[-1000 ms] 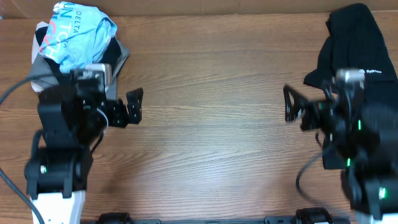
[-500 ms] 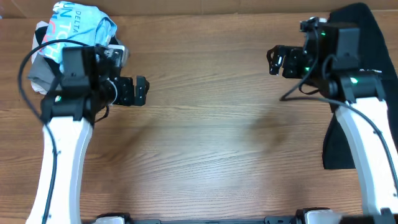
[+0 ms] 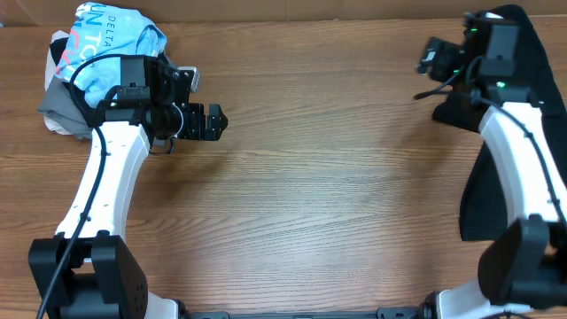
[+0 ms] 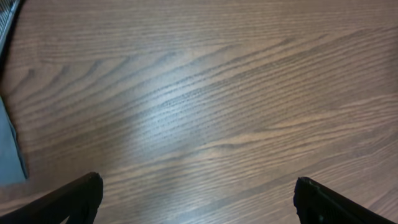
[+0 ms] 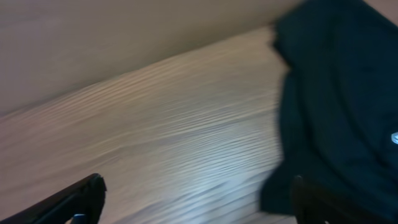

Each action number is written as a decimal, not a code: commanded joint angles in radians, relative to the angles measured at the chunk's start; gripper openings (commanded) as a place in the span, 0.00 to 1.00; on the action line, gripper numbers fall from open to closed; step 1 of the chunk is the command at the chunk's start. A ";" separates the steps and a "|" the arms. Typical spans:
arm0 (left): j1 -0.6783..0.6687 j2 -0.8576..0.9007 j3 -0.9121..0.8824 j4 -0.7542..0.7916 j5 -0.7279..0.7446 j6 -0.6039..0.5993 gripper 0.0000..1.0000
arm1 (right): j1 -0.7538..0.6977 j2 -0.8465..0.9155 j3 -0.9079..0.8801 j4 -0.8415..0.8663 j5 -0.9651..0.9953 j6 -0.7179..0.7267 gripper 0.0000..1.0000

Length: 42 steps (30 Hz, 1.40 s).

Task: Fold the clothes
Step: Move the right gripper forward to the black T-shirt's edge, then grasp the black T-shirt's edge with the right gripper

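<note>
black shirt [image 3: 549,97] lies bunched along the far right side of the table [image 3: 310,221], dark folds heaped on one another, and part of it sits under my own right arm. it has not been spread, so the folding has not begun.

my right pincer [image 3: 427,58] hangs over bare wood just beside the shirt's inner edge, spread wide with nothing between the tips. my left pincer [image 3: 215,122] is spread wide too and holds nothing. it is well apart from the shirt and near the light-blue tee [image 3: 111,44] and the grey garment [image 3: 58,111].

what worries me most is the heap itself. i cannot tell hem from sleeve in that black mass, so a blind pinch would likely take one loose layer or a thick wad. then a pull would only drag a twisted lump across the wood. the shirt also reaches the table's right side, and a tug the wrong way could send it over. my right wrist view is blurred, so closing now would be poorly aimed. on the left, a careless dip could snag the wrong garment.
</note>
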 commanded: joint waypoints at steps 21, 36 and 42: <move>-0.006 0.006 0.021 0.055 0.021 -0.002 1.00 | -0.066 0.468 0.024 0.145 0.098 -0.026 0.76; -0.007 0.006 0.021 0.056 0.021 -0.007 1.00 | -0.067 0.401 0.029 -0.026 0.158 -0.010 0.77; -0.007 0.006 0.021 0.053 0.021 -0.006 1.00 | -0.067 0.294 0.043 -0.143 0.136 0.021 0.82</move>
